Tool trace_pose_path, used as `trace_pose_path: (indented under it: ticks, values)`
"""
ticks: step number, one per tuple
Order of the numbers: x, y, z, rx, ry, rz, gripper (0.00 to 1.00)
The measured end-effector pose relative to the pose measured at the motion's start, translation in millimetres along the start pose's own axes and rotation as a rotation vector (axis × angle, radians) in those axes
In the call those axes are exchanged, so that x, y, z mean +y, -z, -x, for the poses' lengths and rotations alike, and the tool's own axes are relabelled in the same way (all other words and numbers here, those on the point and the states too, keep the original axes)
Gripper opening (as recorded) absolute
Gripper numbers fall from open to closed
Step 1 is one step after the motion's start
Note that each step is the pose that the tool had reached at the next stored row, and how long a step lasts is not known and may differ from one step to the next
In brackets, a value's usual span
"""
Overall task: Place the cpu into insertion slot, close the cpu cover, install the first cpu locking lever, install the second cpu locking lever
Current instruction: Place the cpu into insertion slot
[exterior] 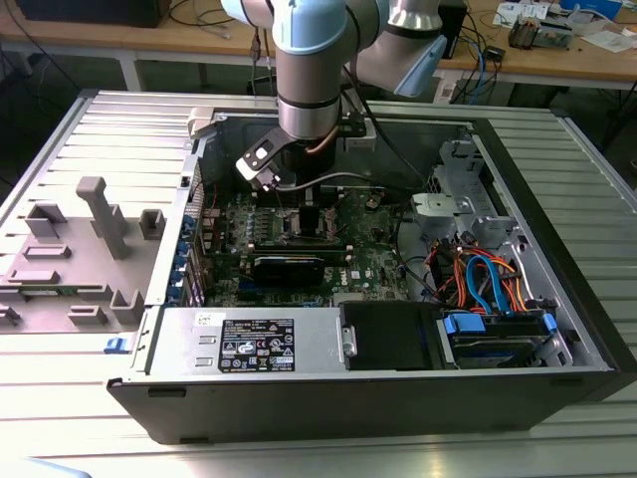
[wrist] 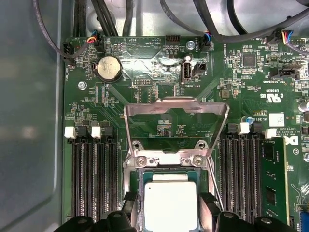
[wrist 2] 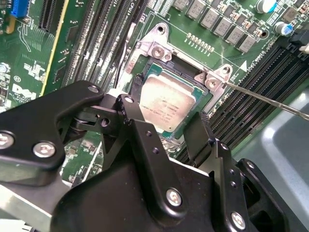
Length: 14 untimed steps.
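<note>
- Exterior view: the pincer [exterior: 302,214] reaches down into the computer case [exterior: 557,329] on the table [exterior: 60,398], working over the motherboard.
- Second wrist view: the jaws are released and straddle the cpu [wrist 2: 166,104], which lies flat between them in the insertion slot [wrist 2: 179,66]. It looks seated, so no grip is needed.
- First wrist view: the cpu cover [wrist: 176,102] stands raised just beyond the pincer, leaving the slot open.

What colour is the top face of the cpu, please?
The cpu top is a pale silvery beige, seen best in the first wrist view.
</note>
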<state>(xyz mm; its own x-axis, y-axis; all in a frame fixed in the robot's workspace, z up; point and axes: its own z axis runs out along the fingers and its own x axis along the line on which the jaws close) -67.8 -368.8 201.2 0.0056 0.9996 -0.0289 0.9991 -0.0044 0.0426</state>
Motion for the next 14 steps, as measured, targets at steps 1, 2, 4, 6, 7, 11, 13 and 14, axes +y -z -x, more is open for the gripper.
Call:
trace_pose_path:
  ticks: [1, 2, 4, 6, 7, 11, 13, 14]
  values:
    - [0.0, -0.3, -0.1, 0.0042, 0.0, 0.0001, 0.62]
    - [0.0, -0.2, 0.1, 0.0042, 0.0, 0.0, 0.62]
    - [0.0, -0.1, 0.4, 0.0043, 0.0, 0.0001, 0.62]
    - [0.2, 5.0, 0.5, 0.0042, 0.0, 0.0003, 0.62]
    - [0.2, 7.2, 0.6, 0.004, 0.0, 0.0002, 0.62]
    - [0.9, 18.4, 0.6, -0.0129, 0.0, 0.0, 0.62]
    - [1.4, 18.4, 0.5, -0.0358, 0.003, -0.0034, 0.47]
    - [1.6, 18.4, 0.4, -0.0404, 0.006, -0.005, 0.41]
